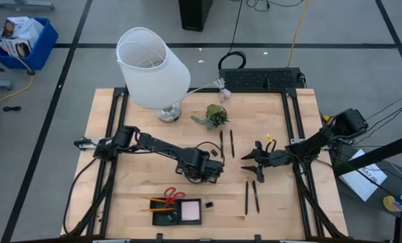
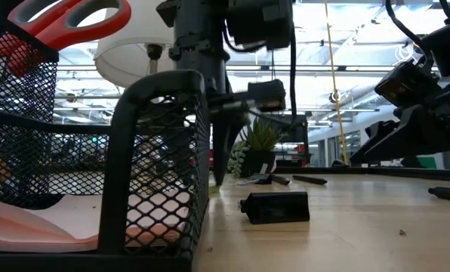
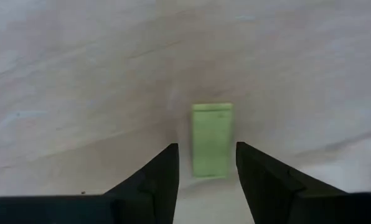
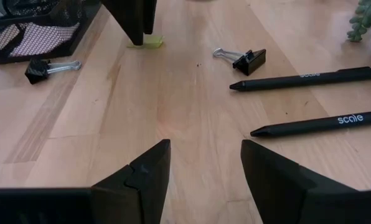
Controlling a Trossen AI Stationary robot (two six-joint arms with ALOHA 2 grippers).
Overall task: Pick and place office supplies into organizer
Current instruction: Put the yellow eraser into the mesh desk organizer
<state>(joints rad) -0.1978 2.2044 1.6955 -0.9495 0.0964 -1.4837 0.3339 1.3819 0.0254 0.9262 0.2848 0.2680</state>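
A small yellow-green piece [image 3: 211, 140] lies flat on the wooden table. My left gripper [image 3: 207, 149] points straight down over it and is open, with one finger on each side of the piece and a narrow gap between them and it. The right wrist view shows those fingers [image 4: 137, 25] low over the piece [image 4: 149, 42]. The black mesh organizer [image 1: 162, 219] stands near the front edge and holds a pink sticky-note pad [image 1: 189, 210], red-handled scissors [image 1: 173, 196] and orange pencils [image 1: 157, 209]. My right gripper [image 1: 249, 156] waits open at centre right, low over bare table.
Two black pens [image 1: 226, 143] lie near the plant sprig [image 1: 214, 116], two more [image 1: 251, 197] toward the front. Black binder clips lie beside the organizer [image 4: 39, 67] and by the pens [image 4: 248, 60]. A white lamp [image 1: 150, 67] and a black box [image 1: 262, 79] stand at the far edge.
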